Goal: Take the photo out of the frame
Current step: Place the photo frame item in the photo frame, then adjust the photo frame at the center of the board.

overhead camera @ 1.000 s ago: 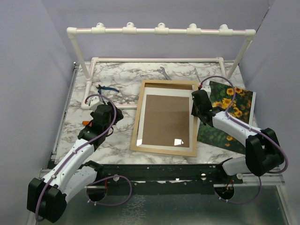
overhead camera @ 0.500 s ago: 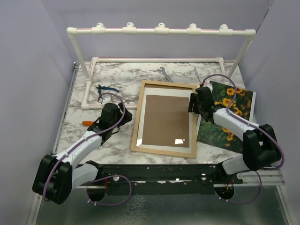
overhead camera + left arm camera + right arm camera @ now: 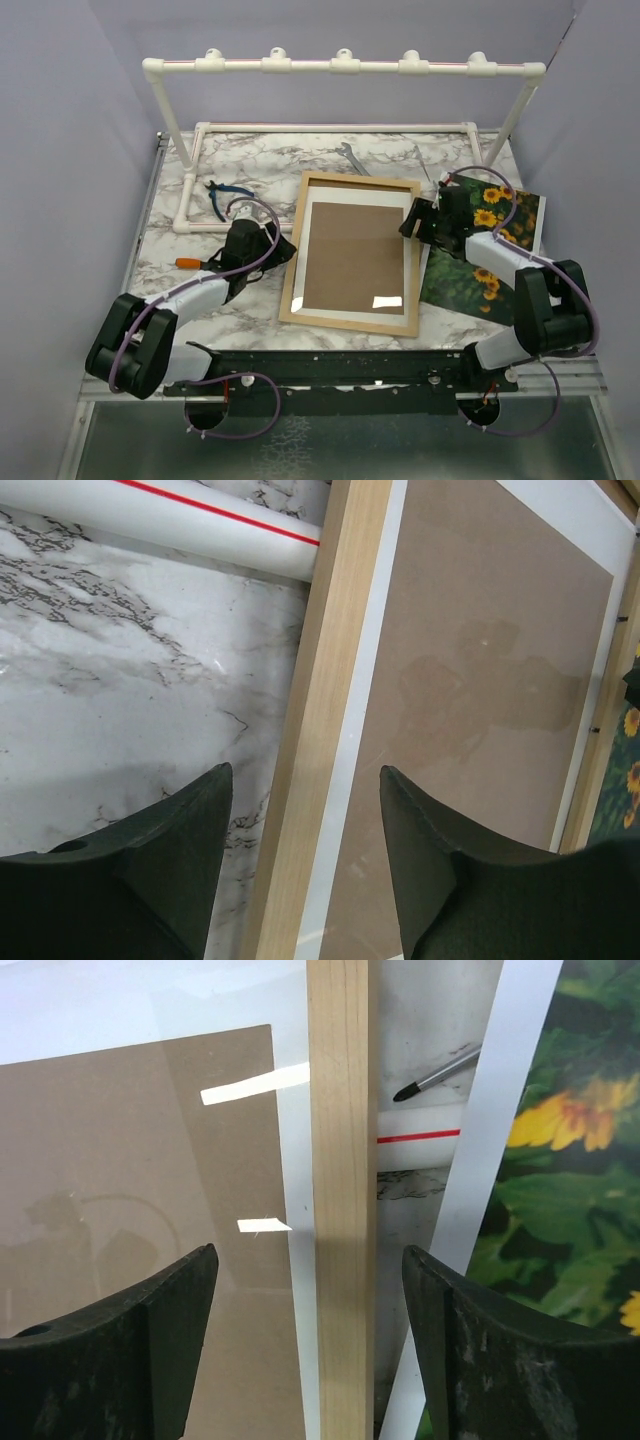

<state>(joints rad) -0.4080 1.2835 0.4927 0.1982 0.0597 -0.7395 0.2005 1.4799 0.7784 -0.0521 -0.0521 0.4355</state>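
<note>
The photo point(image 3: 495, 215) lies just right of the frame point(image 3: 355, 255), nearest the right gripper point(image 3: 411, 222), open and empty astride the frame's long right rail; the left gripper point(image 3: 284, 249) likewise straddles the left rail.

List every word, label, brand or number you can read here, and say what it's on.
None: no readable text in any view.
The frame: bare wood, white mat, brown backing, no print.
The photo: sunflowers only, no caption.
The pipe rack: a plain red line, no lettering.
</note>
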